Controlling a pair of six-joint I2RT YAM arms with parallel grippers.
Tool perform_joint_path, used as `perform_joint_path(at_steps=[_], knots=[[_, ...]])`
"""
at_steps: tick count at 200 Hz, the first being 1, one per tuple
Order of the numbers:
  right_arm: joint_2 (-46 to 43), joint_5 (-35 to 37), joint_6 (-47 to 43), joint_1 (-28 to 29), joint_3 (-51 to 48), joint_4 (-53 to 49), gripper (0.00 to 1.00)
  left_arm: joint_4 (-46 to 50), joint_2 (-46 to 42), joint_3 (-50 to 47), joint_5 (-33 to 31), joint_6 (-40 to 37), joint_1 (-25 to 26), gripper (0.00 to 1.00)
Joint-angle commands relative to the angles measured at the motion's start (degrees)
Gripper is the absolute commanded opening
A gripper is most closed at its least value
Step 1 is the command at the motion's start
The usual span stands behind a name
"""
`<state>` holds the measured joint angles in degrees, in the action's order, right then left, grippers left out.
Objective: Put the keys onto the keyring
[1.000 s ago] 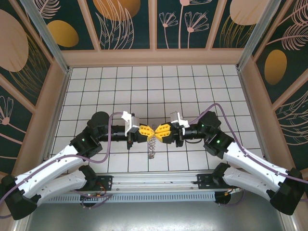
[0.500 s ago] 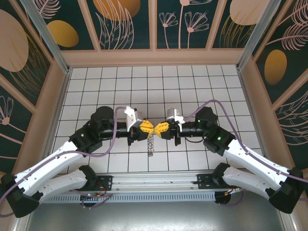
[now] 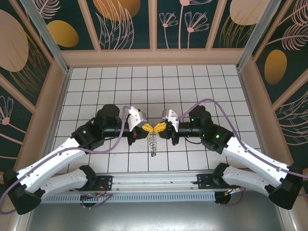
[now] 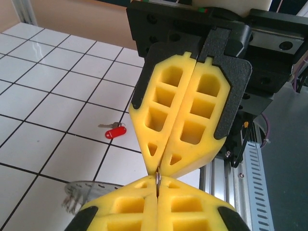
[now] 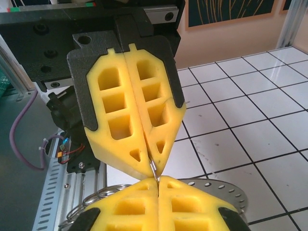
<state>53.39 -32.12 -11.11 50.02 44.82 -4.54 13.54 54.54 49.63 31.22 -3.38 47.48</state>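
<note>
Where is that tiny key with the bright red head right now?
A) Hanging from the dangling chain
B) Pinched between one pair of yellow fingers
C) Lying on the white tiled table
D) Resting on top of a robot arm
C: the tiny red-headed key lies flat on the white tiled table, with nothing touching it.

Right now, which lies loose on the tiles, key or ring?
The red key, flat on a tile; the keyring is pinched between left gripper and right gripper.
</note>
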Motion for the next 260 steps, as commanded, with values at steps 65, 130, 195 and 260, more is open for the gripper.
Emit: perform_joint_path(at_steps=[65, 130, 195, 260], knots=[[-2.23, -4.48, 4.82, 0.34, -4.77, 13.33, 0.26, -21.14, -6.49, -7.44, 9.08, 5.58, 0.76, 0.0], [-3.79, -8.53, 6.46, -0.53, -6.85, 17.45, 0.08, -25.28, -7.26, -9.39, 9.43, 7.0, 0.71, 0.0], [-2.18, -0.05, 1.56, -1.24, -1.31, 7.26, 0.0, -8.82, -3.0, -2.73, 0.82, 1.45, 0.7, 0.07], [3.14, 9.14, -4.8, 1.95, 7.01, -4.21, 0.0, 0.76, 2.83, 1.92, -3.49, -1.81, 0.74, 0.0]])
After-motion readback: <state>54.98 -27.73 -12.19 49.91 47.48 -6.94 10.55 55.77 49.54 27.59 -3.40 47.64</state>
